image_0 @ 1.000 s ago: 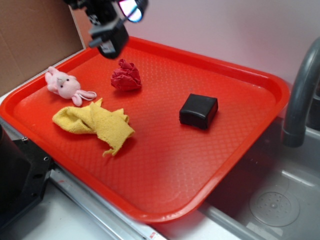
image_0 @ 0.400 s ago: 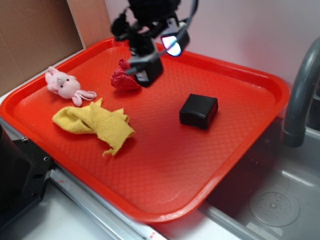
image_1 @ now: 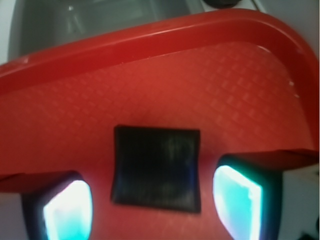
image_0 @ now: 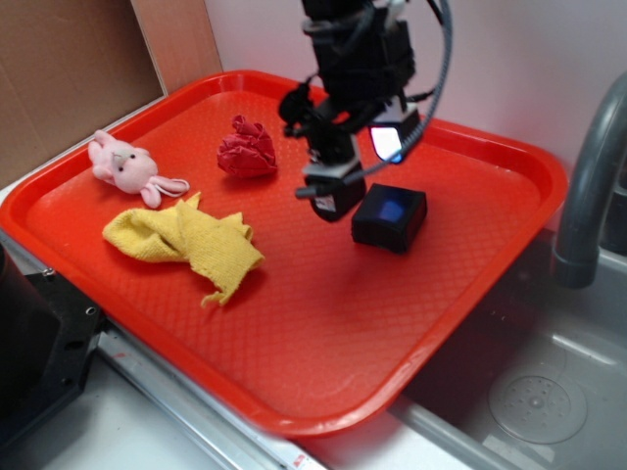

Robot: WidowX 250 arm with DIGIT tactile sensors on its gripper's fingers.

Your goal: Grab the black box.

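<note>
On the red tray, the black box sits flat toward 2 o'clock from the tray's middle, its glossy top catching a small blue glint. Right over it hangs the gripper, close above the tray floor — whether it touches the box cannot be told from the exterior view. From the wrist view the box lies between the two fingertips, one lit pad at 8 o'clock and the other at 4 o'clock, with red tray showing on either side of it; the jaws stand spread wide and hold nothing. A dark red wad of cloth lies at 10 o'clock from the gripper, well apart. Farther toward 9 o'clock rest a pink toy and, just below it, a crumpled yellow cloth — the toy's trailing ear nearly meets the cloth.
</note>
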